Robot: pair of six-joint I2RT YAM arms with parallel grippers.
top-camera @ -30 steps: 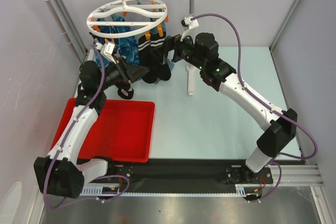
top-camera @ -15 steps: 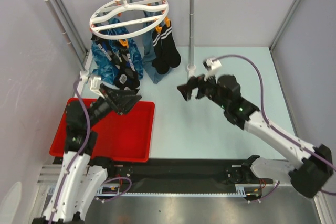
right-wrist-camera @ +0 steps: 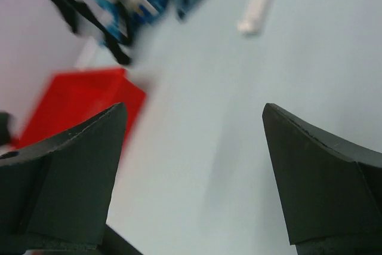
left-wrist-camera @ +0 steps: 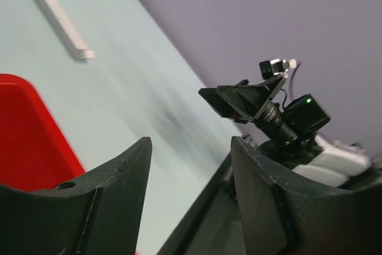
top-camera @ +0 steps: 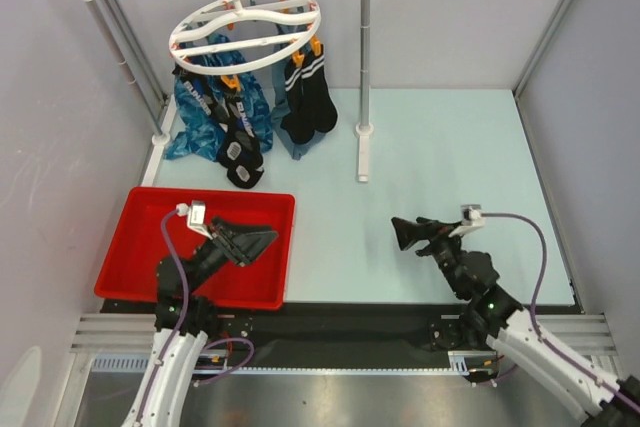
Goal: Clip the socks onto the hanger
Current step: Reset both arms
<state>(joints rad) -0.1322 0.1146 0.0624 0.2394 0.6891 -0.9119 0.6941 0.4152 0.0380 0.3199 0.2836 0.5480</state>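
Top external view gives me my count: one hanger, a white ring hooked on the top bar of one grey rail stand at the far left of the table. Under the ring the socks hang in two dark bunches. In the right bunch I count two black ones with white stripes. The left bunch overlaps blue cloth, and I cannot count it for sure. I pick out at least four orange clips on the rim. One red tray sits at the near left, its far rim close to the lowest sock tip in this view.

My left gripper hovers over the tray's right half, just inside the right rim. On the left wrist view its fingers stand apart with nothing between them. My right gripper hangs over bare table toward the near edge, spread wide and holding nothing, as the right wrist view confirms.

For room, a bare strip of table lies between the tray's right rim and the right gripper, and more bare surface runs on toward the right wall. The stand's right foot sits further back, between the two grippers and well apart from both
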